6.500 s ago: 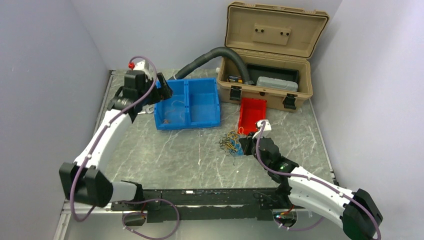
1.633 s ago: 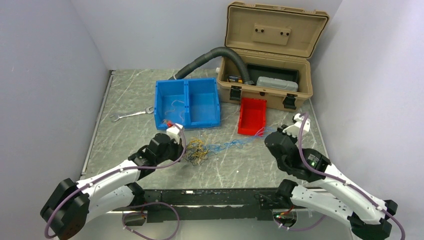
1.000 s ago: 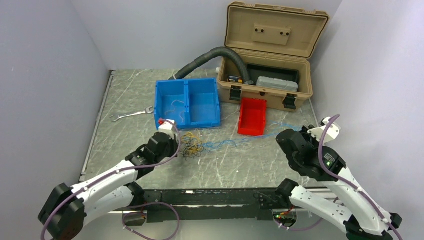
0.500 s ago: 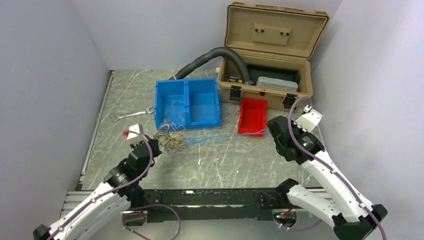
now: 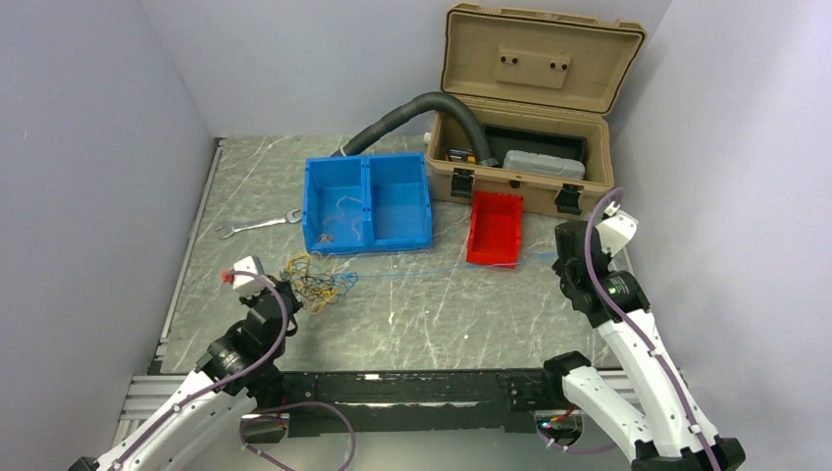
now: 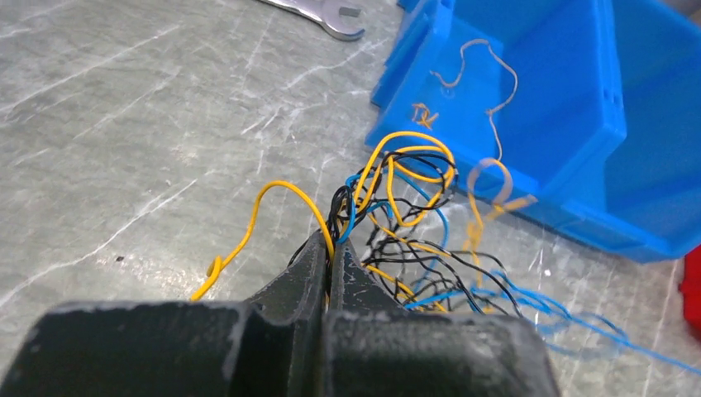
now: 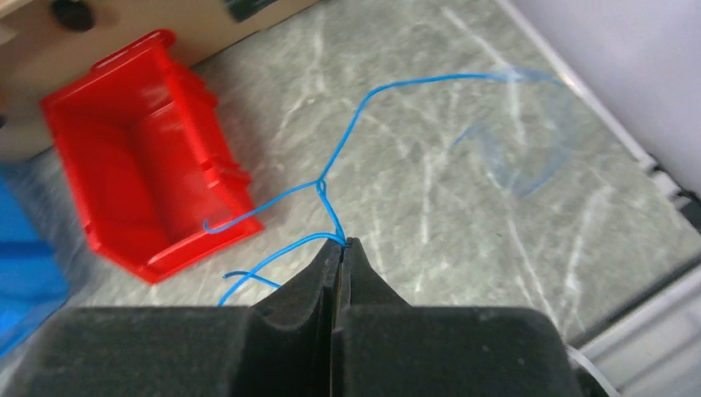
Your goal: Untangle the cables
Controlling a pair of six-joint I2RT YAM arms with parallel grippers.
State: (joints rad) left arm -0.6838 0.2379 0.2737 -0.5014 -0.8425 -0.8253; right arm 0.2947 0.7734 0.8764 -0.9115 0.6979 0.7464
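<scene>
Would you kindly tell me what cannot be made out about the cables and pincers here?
- Left wrist view: which strands of the cables the left pincer grips; its shut fingers hide them.
- Right wrist view: the far loop of the blue wire beyond the right pincer is blurred.
- Top view: that wire is too thin to trace; the toolbox wall hides some contents.

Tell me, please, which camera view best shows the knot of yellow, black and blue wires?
The left wrist view: the knot is large in mid-frame, single strands distinguishable, with the left gripper shut on it. The top external view shows the knot only small and coarse. The right wrist view shows just one blue wire.
</scene>
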